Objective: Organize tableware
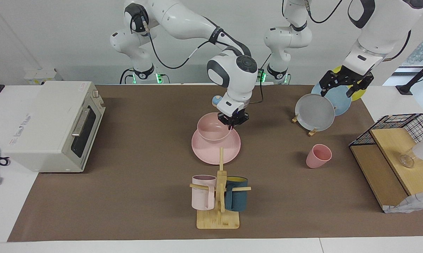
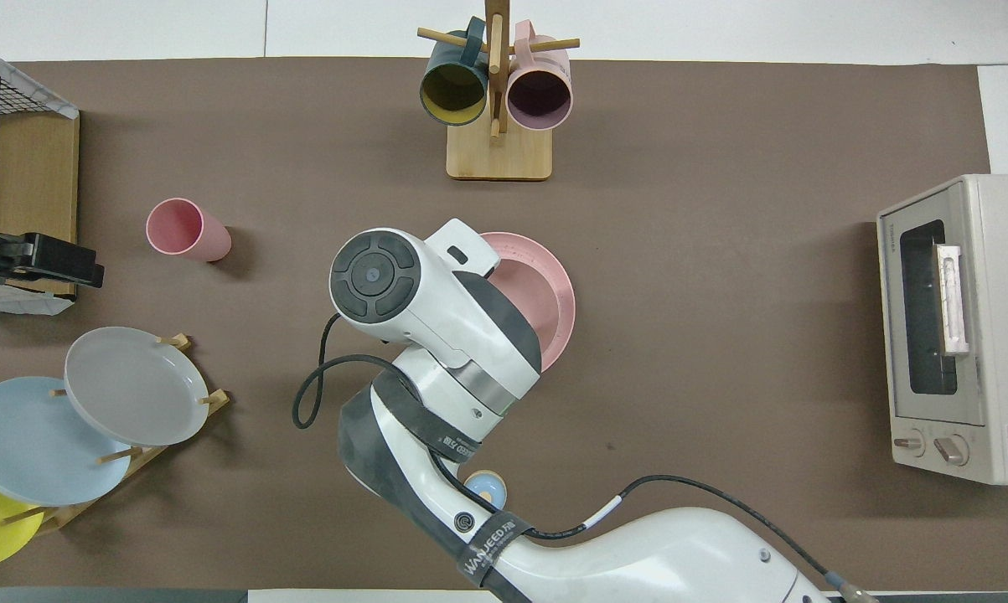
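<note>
Over the plate: your right tool [image 1: 232,121] pinches the bowl [image 1: 213,130] by its rim, just above the plate [image 1: 215,154] at mid-table
Step in hand: set the bowl down centred (it looks a little toward the robots' edge now)
How: lower slowly, keep it level, release only once it rests flat
Left tool [image 1: 343,86]: spread, waiting high beside the racked plates [image 1: 315,112]
Cup [image 1: 318,155]: upright on the table toward the left arm's end, well apart, not yet stacked

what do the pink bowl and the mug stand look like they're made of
Pink bowl: probably matte plastic or a fibre composite, since its surface is dull, even and shows no glare. Mug stand: pale wood, possibly bamboo, with an unpainted tan base and pegs.
</note>
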`<action>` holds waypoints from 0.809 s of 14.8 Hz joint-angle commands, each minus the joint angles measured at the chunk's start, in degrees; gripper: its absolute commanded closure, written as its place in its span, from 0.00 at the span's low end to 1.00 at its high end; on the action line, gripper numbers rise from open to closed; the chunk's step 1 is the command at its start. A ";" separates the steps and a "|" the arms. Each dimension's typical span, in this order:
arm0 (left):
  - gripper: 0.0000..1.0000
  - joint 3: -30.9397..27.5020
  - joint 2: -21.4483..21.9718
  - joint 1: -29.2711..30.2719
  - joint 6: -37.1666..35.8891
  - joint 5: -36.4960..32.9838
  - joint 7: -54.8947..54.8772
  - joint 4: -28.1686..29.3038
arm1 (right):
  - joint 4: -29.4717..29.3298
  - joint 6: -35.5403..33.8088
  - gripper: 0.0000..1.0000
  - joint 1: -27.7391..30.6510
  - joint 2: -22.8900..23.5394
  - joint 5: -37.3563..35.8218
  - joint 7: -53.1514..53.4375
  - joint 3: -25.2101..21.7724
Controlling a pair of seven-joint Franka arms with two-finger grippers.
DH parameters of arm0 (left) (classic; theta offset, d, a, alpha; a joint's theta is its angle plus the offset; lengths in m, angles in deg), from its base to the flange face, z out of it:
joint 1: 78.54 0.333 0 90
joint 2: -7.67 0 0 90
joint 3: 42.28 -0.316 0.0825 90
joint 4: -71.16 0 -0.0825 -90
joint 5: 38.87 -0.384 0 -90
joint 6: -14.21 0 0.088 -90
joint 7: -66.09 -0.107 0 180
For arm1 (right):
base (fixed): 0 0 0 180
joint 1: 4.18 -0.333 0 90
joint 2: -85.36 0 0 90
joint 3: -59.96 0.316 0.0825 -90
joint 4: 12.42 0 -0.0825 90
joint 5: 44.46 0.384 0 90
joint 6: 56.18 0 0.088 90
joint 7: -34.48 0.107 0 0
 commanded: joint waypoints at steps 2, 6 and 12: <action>0.00 0.33 1.44 -0.05 10.94 -1.03 2.04 9.00 | 3.34 3.59 1.00 0.47 -0.68 -0.46 0.10 0.11; 0.00 0.24 -9.97 -0.23 20.68 2.55 3.52 8.05 | 6.51 6.85 1.00 0.38 -1.30 -0.37 0.28 0.11; 0.01 0.15 -16.85 -0.40 30.29 2.75 11.60 7.52 | 9.60 11.61 1.00 0.65 -2.18 0.59 1.77 0.20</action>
